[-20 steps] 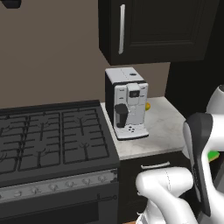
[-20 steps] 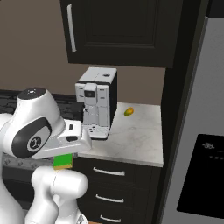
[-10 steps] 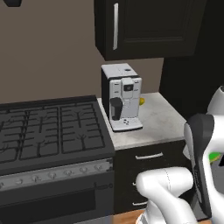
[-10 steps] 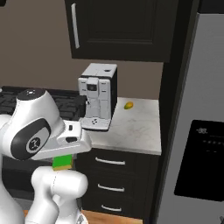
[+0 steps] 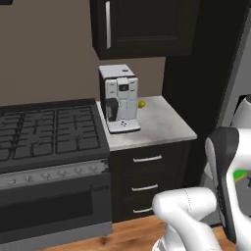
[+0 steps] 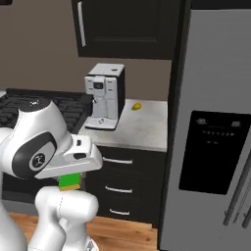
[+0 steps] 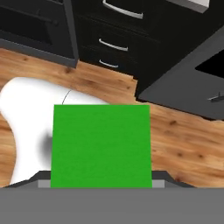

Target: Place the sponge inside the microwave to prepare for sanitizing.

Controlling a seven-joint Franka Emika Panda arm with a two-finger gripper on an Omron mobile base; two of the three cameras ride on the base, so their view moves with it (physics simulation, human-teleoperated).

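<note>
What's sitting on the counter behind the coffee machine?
A small yellow object lies behind the coffee machine, toward the wall. The machine's body hides any counter directly behind it.

arm folded, gripper (image 6: 69, 182) pointing down, clamped on sponge (image 7: 101, 145)

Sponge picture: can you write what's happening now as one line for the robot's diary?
stage: carrying | held: green sponge in the jaws | gripper: high over wood floor | coffee machine: on counter
</note>
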